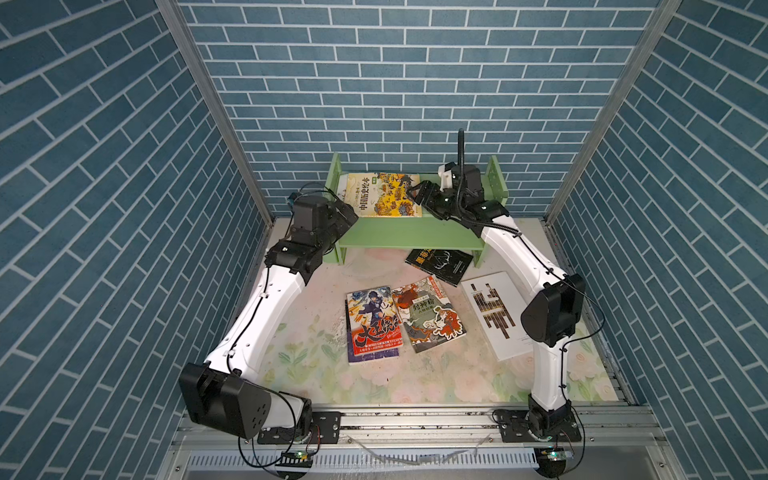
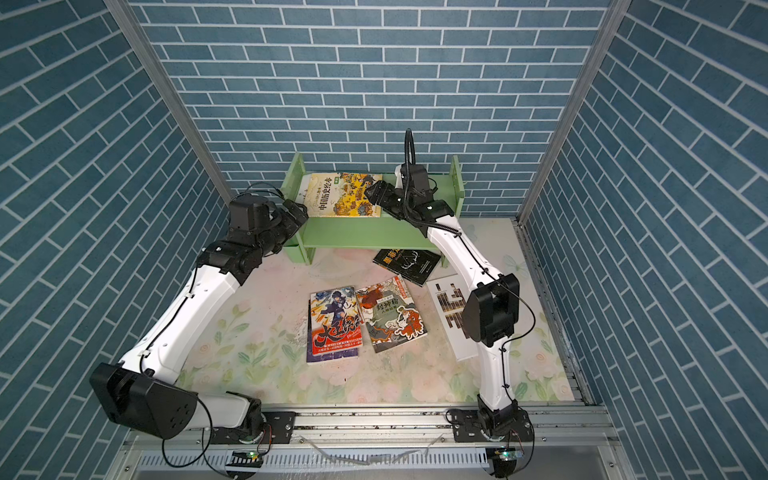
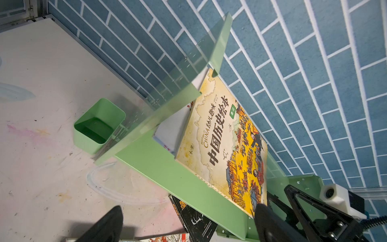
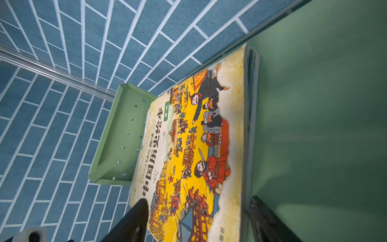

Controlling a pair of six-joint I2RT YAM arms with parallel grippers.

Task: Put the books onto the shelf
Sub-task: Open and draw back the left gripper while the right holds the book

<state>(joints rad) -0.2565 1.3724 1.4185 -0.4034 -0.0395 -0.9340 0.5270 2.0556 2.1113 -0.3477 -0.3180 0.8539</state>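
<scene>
Right gripper parted, nothing clamped, at yellow book on shelf; left gripper wide, empty. Book best nudged flush, gently.

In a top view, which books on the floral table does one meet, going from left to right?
Red-and-blue manga book → beige book with orange beast → white book with dark bars. The black book is omitted: its place is unclear.
</scene>
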